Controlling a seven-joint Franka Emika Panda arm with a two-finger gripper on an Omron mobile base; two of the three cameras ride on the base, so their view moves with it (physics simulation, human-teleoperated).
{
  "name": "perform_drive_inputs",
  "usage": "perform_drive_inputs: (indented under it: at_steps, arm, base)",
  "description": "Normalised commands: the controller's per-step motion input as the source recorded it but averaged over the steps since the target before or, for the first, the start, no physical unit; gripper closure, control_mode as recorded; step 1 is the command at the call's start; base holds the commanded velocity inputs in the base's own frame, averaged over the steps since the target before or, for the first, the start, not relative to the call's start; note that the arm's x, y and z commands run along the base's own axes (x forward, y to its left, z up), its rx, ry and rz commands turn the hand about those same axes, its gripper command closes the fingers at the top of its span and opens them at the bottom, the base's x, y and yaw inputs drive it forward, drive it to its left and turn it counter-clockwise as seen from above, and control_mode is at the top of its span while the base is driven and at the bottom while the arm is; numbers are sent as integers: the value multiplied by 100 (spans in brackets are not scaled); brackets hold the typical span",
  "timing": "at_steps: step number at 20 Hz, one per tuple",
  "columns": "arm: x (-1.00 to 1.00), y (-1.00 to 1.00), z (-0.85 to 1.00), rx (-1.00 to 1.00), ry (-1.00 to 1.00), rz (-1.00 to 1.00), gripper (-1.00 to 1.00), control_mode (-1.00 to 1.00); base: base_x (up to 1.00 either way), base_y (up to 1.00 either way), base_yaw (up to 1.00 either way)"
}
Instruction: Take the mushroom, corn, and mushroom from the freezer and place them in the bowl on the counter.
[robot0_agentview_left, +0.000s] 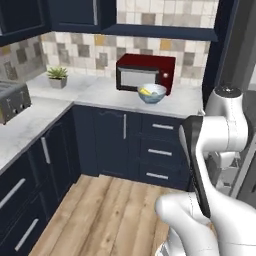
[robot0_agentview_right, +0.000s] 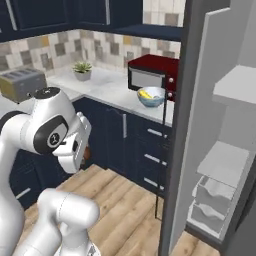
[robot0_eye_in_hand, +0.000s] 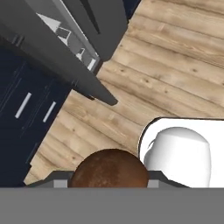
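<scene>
Mushroom (robot0_eye_in_hand: 109, 168) in jaws above wooden floor (robot0_eye_in_hand: 175, 74).

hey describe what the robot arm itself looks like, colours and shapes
The arm is glossy white, built of rounded, bulbous links. Its joints are dark: a black ring with a small white mark on the side of one joint, and a dark grey cap on top. A long black panel runs along one link. No loose cables show.

left base view: behind arm, faces bench (robot0_agentview_left: 100, 92) corner, microwave (robot0_agentview_left: 145, 71), mid range
right base view: shares microwave, bowl (robot0_agentview_right: 151, 96); adds open freezer (robot0_agentview_right: 220, 130)
hand view: looks down at floor (robot0_eye_in_hand: 175, 65), close
</scene>
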Motion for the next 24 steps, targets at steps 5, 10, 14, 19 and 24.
perform_drive_inputs:
  at_steps: [5,10,14,19,24]
  arm:
    - [0,0,0,0,0,0,100,100]
    - [0,0,0,0,0,0,100,100]
    - [0,0,0,0,0,0,100,100]
    - [0,0,0,0,0,0,100,100]
    - [0,0,0,0,0,0,100,100]
  base:
    - [72,93,-41]
    - [99,73,-54]
    - [99,41,-43]
    - [75,32,-29]
    - [85,15,-6]
